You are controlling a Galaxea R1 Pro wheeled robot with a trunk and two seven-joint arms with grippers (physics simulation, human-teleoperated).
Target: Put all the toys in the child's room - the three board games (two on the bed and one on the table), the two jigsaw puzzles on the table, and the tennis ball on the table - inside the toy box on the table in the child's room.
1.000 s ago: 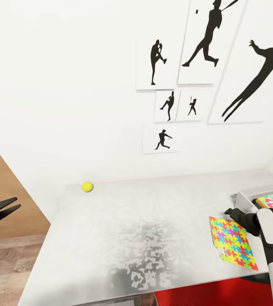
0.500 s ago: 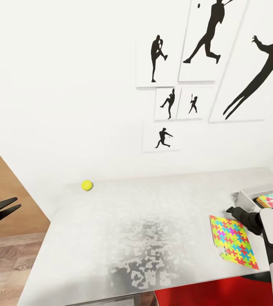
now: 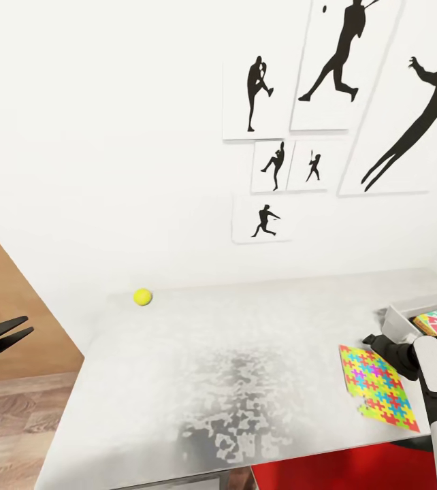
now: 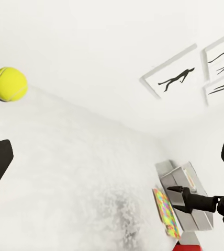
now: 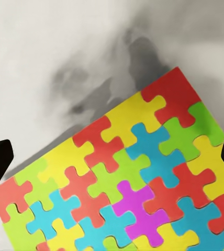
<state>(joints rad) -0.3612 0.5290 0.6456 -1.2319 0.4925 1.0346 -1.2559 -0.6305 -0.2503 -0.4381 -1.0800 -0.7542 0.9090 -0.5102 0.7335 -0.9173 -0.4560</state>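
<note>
My right gripper hovers low over the jigsaw puzzle at the frame's lower right, jaws spread wide, holding nothing. My left gripper hangs open and empty at the left edge. The tennis ball sits on the table. The toy box is cut off at the right edge.

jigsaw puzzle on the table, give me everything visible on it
The jigsaw puzzle is a thin squarish slab of interlocked red, yellow, green, blue and pink pieces. It lies flat on the grey table near its front right edge, rotated askew, beside the toy box. The right gripper, open, hovers over its far corner.
</note>
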